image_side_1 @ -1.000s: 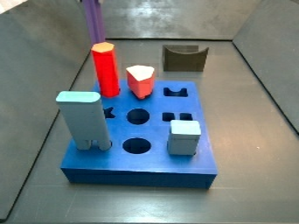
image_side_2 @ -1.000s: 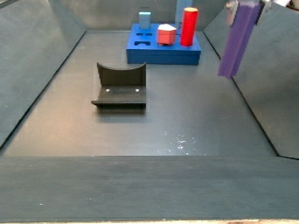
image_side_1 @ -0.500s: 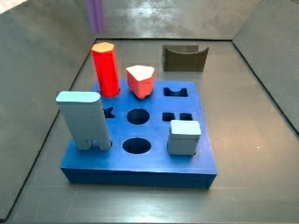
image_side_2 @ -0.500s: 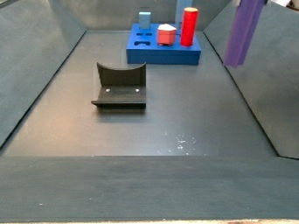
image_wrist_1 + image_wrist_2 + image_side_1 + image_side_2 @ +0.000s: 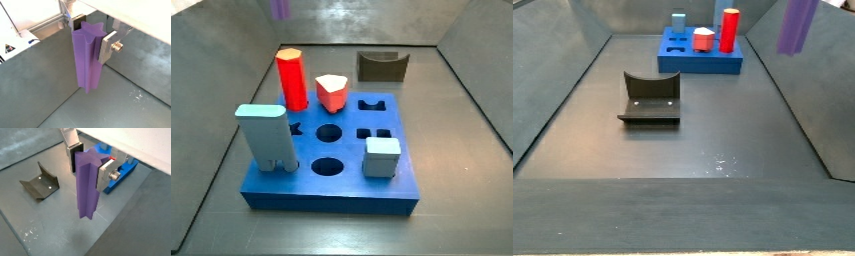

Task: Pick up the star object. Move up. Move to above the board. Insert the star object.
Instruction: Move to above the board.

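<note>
Grey floor (image 5: 687,150) with sloped grey walls fills both side views. At left stands the fixture (image 5: 649,98), then the board (image 5: 700,56) at the far end. At right the gripper (image 5: 87,162) clamps the star object (image 5: 87,185) upright, high above the floor.

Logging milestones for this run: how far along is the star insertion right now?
Done: the pick. The gripper is shut on the star object, which hangs upright clear of the floor in both wrist views.

In hand: the lift; only the star's lower end shows at the top of a side view.

Left: move above the board and insert. The star is off to the board's side, not over it.
</note>
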